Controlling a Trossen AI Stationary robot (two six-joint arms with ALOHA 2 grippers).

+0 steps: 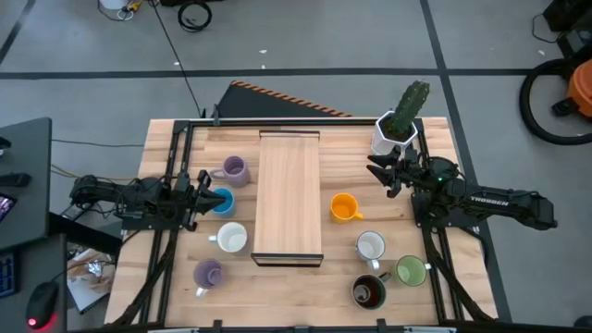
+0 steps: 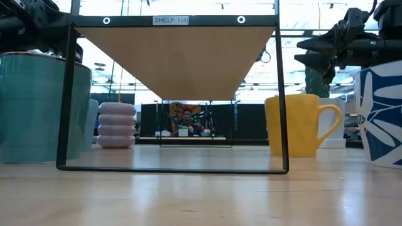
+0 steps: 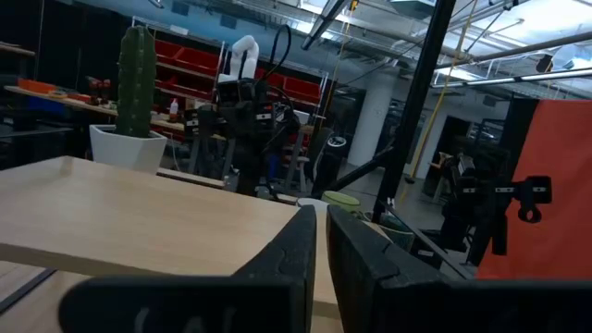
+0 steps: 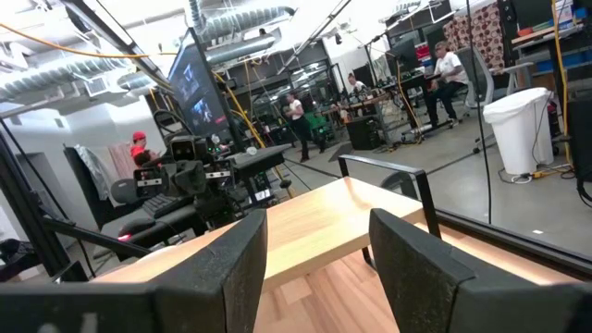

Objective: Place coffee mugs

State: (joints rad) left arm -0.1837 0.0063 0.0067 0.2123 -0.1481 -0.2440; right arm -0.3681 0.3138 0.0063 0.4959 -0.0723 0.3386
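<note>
Grey workshop floor surrounds a pale wooden table (image 1: 166, 277), and a low wooden shelf (image 1: 289, 196) on a black frame stands lengthwise in the table's middle.

Seen from above, with the shelf as the clock's centre, the mugs fall into two groups. On the nine o'clock side are a lilac mug (image 1: 234, 170) at about ten, a blue mug (image 1: 222, 201) at nine, a white mug (image 1: 230, 238) at eight and a second lilac mug (image 1: 207, 272) at about seven. On the other side, an orange mug (image 1: 343, 207) sits just beside the shelf at three o'clock, a second white mug (image 1: 370, 246) at four, and a green mug (image 1: 411, 270) and a dark brown mug (image 1: 368, 291) at about five. All stand upright on the table — none on the shelf top. A white pot with a cactus (image 1: 400, 125) stands at two o'clock.

The left gripper (image 1: 203, 191) hovers just beside the blue mug; its fingers (image 3: 296, 250) are nearly closed, with only a thin gap, and hold nothing. The right gripper (image 1: 381, 172) hangs between the cactus pot and the orange mug — its fingers (image 4: 407, 254) half open, empty.
</note>
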